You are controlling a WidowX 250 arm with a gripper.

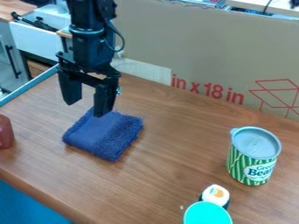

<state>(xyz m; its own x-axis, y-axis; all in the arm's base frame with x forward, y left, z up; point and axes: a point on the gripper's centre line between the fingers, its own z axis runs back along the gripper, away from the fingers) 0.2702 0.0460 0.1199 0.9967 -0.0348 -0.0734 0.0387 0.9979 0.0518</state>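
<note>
— Wood grain runs across your brown tabletop (166, 153), and a broad, flat sheet of cardboard (192, 43) stands upright along its far side, with red line drawing and lettering on it. What do you have nearest your gripper (86, 109)?

— You have a folded blue cloth (105, 135) there, on the left half of the tabletop. Its pile looks thick and fuzzy, its outline is a soft-cornered square set at a slant, and its edges are shaggy.

— And how do the fingers stand?

— Yours are spread well apart, pointing down at the cloth's far edge, with nothing pinched between them. They are black, blocky and straight-sided. Whether one tip touches the pile, you cannot tell from this angle.

— What else do you see around it?

— Well off to the right you have an upright can (251, 168), a cylinder with a pale, round lid and green-striped sides. Nearer you, at the bottom edge, a sushi piece (215, 195) with a white top and dark sides sits right behind a smooth turquoise disc-shaped top (207, 214). At the left edge, you can see part of a dull red object (5, 131) with a rounded side.
</note>
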